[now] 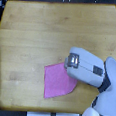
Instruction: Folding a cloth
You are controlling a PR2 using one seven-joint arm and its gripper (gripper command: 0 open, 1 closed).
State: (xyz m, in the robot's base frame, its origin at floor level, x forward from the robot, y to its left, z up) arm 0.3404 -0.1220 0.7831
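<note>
1. The pink cloth (58,80) lies flat near the desk (41,27) front edge, around the middle of its width.
2. The gripper (69,61) sits over the cloth's top-right corner; can't tell if it's clamped.
3. Looks like a fold starting, so next it needs a firm pinch and a carry across.

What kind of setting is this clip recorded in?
Probably a lab or robot test bench: a bare wooden tabletop seen from overhead, one pink cloth on it, and the PR2's gripper over the cloth's edge.

No legible text, label or number — anywhere in view.
</note>
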